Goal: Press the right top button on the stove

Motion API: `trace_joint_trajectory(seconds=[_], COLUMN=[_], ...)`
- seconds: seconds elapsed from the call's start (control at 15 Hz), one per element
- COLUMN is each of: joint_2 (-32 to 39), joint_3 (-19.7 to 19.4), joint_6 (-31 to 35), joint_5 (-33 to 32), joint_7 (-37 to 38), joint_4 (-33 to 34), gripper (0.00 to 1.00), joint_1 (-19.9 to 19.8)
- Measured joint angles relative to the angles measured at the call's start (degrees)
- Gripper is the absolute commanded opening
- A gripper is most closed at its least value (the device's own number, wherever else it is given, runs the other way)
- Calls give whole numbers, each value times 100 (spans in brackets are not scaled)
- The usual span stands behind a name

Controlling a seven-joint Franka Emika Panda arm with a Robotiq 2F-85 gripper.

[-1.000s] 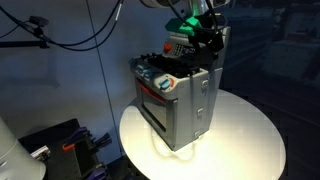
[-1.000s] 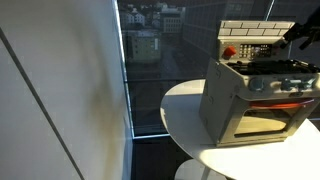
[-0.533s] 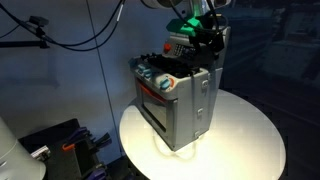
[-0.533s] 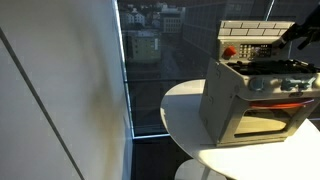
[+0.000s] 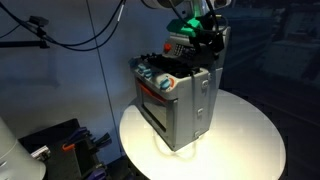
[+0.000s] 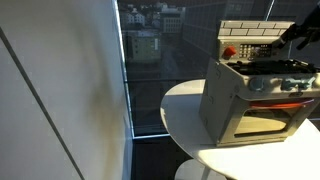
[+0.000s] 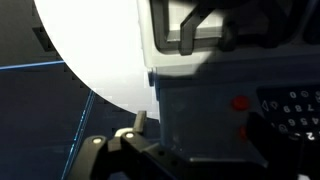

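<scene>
The stove (image 5: 178, 100) is a grey box with a dark-windowed front door with an orange bar across its top, standing on a round white table (image 5: 245, 140). It also shows in an exterior view (image 6: 250, 100), with its brick-pattern back panel (image 6: 250, 38) upright. My gripper (image 5: 205, 38) is at the top of that back panel, coming in from the side (image 6: 297, 32). In the wrist view the panel's grey face carries two red buttons (image 7: 240, 102), one above the other, next to a dark control strip (image 7: 292, 108). My gripper (image 7: 205, 132) is open and empty, one fingertip (image 7: 140, 122) beside the panel's edge.
The table's rim (image 6: 185, 130) drops off close around the stove. A dark window with a city view (image 6: 150, 50) and a white wall (image 6: 60, 90) stand beside it. Cables (image 5: 70, 40) hang behind, and dark equipment (image 5: 60, 145) sits low beside the table.
</scene>
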Motion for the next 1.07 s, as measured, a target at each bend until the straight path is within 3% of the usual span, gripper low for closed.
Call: trace_joint_trajectory(seconds=[1.07], joint_2=[81], joint_3=[77], joint_6=[-11], joint_5=[183], joint_7=[-16], joint_4=[73], gripper=[100], joint_1=[-88])
